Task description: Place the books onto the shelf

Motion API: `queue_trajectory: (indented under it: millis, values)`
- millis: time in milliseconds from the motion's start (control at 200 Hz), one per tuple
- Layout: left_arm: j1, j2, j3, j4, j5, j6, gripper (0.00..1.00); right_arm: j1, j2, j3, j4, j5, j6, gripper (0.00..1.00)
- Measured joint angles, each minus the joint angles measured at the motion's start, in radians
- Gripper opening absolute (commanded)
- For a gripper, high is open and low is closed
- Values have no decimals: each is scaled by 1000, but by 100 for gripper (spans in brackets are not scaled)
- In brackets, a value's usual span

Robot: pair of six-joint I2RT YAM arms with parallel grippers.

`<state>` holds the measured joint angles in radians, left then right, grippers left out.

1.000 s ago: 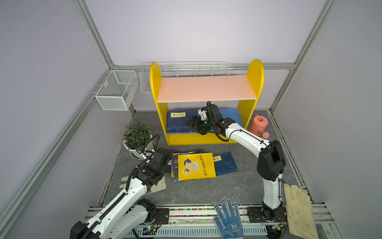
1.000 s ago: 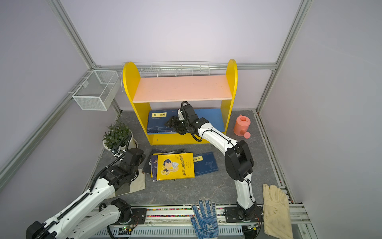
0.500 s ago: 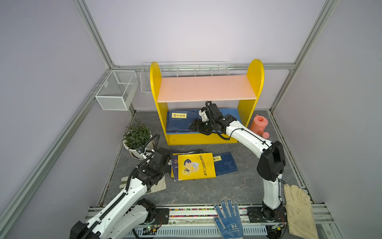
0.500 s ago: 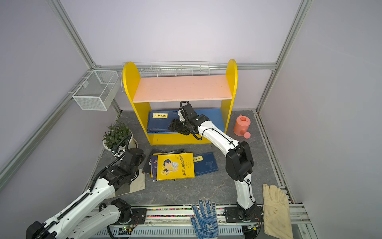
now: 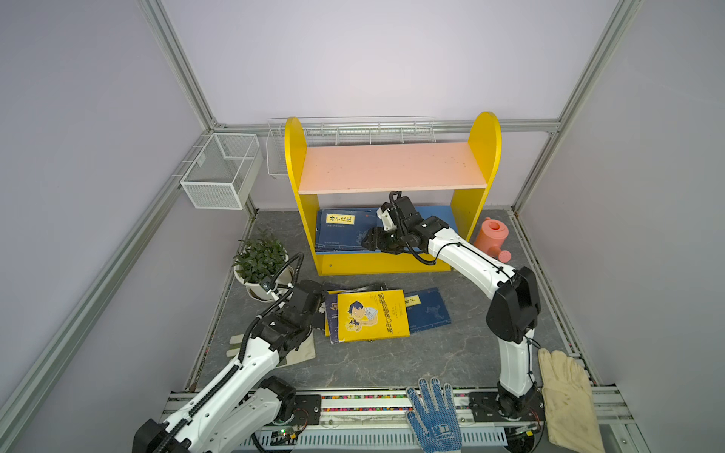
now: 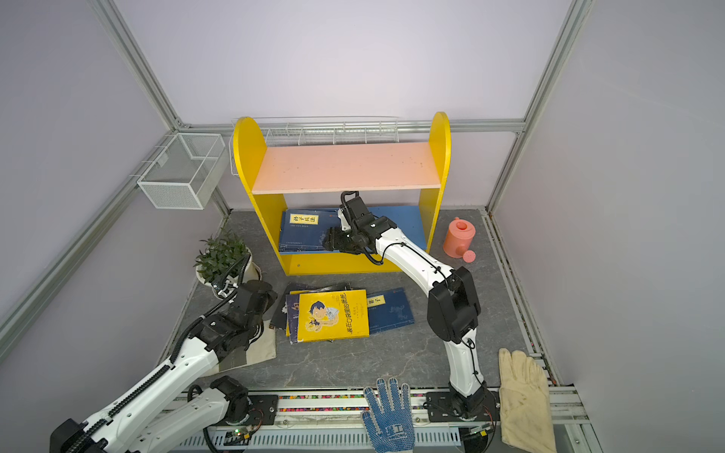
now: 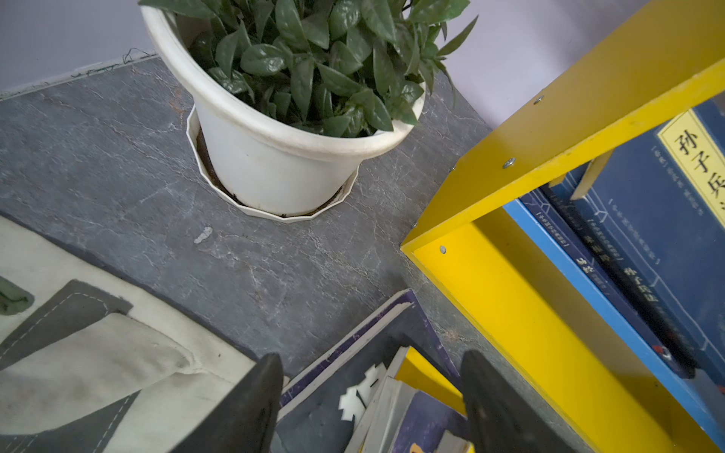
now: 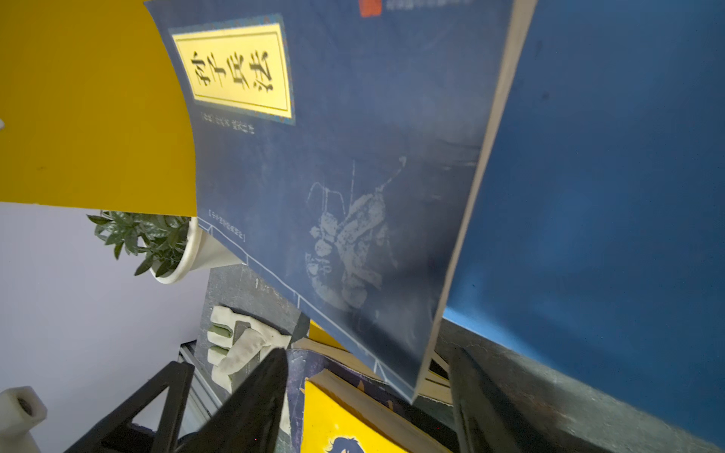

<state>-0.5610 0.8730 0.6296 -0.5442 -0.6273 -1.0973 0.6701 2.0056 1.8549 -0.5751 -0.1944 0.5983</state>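
Soft, even light is falling from overhead, and the walls are glowing pale in both top views. The shelf (image 5: 481,153) is shading its own lower tier, dimming the navy book (image 5: 341,231) lying there. In the right wrist view that book's cover is smearing with blur, and the shelf's yellow panel is curving from lens distortion. In the left wrist view the plant pot (image 7: 274,168) is showing sharp, its leaves catching small highlights.

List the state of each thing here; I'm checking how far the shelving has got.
shelved navy books: lying flat on the blue lower board.
pink upper board: bare.
yellow book: flat atop the loose pile, unshelved.
right gripper: open, empty, at the shelved books' edge.
left gripper: open, empty, over the pile's edge.
watering can: upright.
potted plant: upright.
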Motion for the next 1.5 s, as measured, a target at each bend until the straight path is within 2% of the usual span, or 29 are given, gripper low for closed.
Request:
queue_trajectory:
  millis: [135,305,455,795,1175,1500]
  values:
    - [0,1,0,5,0,3,72,-8,-68,-99,11,22,-72,71]
    - [0,9,0,15,1,3,73,-15,-116,-143,-19,22,-183,71]
    - [0,21,0,18,2,3,73,0,-116,-144,-79,42,-311,71]
    - [0,39,0,23,0,3,73,38,-72,-76,-112,190,-545,70]
    - [0,61,0,19,-1,3,73,49,4,-16,-51,209,-612,64]
    - [0,62,0,7,-3,3,73,52,43,10,15,196,-642,50]
